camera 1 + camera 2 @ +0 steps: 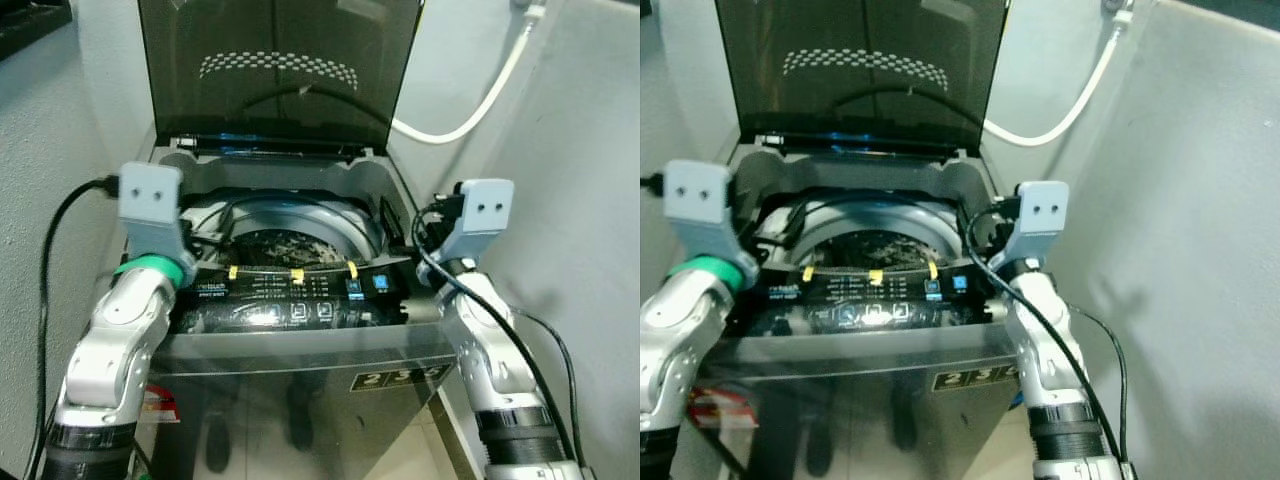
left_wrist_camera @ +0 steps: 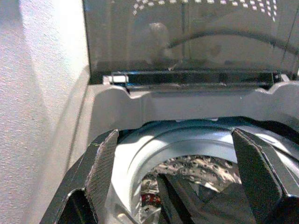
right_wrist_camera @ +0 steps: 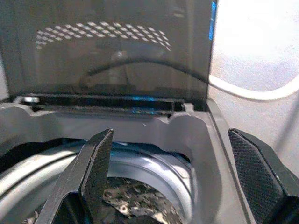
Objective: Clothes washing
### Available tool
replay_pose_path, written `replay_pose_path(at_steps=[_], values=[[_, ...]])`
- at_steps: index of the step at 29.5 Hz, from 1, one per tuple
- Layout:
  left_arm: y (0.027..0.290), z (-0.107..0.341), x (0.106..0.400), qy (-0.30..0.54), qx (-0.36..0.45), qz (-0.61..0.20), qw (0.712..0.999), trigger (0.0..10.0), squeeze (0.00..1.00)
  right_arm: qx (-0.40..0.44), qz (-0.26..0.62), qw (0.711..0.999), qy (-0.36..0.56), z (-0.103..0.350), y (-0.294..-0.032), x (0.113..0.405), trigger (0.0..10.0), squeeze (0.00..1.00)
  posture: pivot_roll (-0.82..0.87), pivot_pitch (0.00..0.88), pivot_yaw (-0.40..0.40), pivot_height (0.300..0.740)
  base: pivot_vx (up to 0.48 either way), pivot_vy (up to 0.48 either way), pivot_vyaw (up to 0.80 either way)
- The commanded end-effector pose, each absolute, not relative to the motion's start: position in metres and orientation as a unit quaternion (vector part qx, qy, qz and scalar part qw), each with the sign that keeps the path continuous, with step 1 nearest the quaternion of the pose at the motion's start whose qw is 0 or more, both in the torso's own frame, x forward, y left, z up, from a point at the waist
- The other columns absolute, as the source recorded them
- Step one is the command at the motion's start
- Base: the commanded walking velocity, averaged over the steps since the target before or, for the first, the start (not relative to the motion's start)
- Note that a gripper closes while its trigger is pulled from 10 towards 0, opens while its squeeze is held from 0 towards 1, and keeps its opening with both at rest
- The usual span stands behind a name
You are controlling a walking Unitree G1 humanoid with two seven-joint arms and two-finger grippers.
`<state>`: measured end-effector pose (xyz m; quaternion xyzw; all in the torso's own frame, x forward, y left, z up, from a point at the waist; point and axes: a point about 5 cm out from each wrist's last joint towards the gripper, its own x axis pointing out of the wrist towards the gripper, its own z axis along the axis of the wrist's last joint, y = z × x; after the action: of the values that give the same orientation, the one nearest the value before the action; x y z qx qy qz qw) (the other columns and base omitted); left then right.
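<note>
A: From the head views, what stands in front?
B: A grey top-loading washing machine (image 1: 300, 350) with its dark tinted lid (image 1: 275, 70) raised upright at the far side. The perforated steel drum (image 1: 290, 245) lies open below, with dark clothes (image 1: 280, 248) inside it. A black control panel (image 1: 300, 300) runs along the near edge.

A: And the arms?
B: Both silver arms reach over the near rim, the left one with a green ring at its wrist. A white hose (image 1: 480, 100) curves along the wall at the far right, and a black cable (image 1: 50, 260) loops at the left.

A: The left wrist view?
B: The left gripper (image 2: 173, 158) hangs over the drum's left side, its black fingers (image 2: 100, 168) spread wide and holding nothing. The clothes show below.

A: The right wrist view?
B: The right gripper (image 3: 173, 163) hovers over the drum's right side, also spread apart and empty, with the lid hinge far ahead.
</note>
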<state>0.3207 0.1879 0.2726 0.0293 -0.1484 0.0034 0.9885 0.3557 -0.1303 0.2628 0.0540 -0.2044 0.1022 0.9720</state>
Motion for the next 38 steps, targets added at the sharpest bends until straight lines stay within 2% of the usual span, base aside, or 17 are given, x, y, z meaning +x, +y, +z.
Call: replay_pose_path(at_steps=[1, 10, 21, 29, 31, 38], values=[[0.188, 0.272, 0.319, -0.143, 0.043, 0.007, 0.989, 10.0, 0.00, 0.057, 0.102, 0.972, -0.202, 0.262, -0.132, 0.358, 10.0, 0.00, 0.05, 0.016, -0.066, 0.740, 0.000, 0.000, 0.00], [0.178, 0.269, 0.320, -0.137, 0.029, 0.012, 0.990, 10.0, 0.00, 0.019, 0.135, 0.978, -0.159, 0.244, -0.117, 0.357, 10.0, 0.00, 0.02, 0.008, -0.048, 0.740, 0.000, -0.134, 0.00], [0.173, 0.259, 0.315, -0.127, 0.015, 0.016, 0.992, 10.0, 0.00, 0.011, 0.125, 0.981, -0.151, 0.236, -0.122, 0.353, 10.0, 0.00, 0.01, 0.012, -0.039, 0.740, 0.000, -0.163, 0.00], [0.172, 0.259, 0.314, -0.127, 0.009, 0.020, 0.992, 10.0, 0.00, 0.006, 0.128, 0.980, -0.150, 0.235, -0.122, 0.352, 10.0, 0.00, 0.01, 0.019, -0.046, 0.740, 0.000, -0.390, 0.00], [0.174, 0.259, 0.312, -0.127, -0.024, 0.026, 0.991, 10.0, 0.00, 0.002, 0.130, 0.980, -0.150, 0.235, -0.121, 0.352, 10.0, 0.00, 0.01, 0.024, -0.049, 0.740, 0.000, 0.238, 0.00], [0.177, 0.261, 0.310, -0.133, -0.025, 0.030, 0.990, 10.0, 0.00, -0.001, 0.132, 0.980, -0.148, 0.235, -0.120, 0.352, 10.0, 0.00, 0.01, 0.027, -0.051, 0.740, 0.000, 0.476, 0.00]])
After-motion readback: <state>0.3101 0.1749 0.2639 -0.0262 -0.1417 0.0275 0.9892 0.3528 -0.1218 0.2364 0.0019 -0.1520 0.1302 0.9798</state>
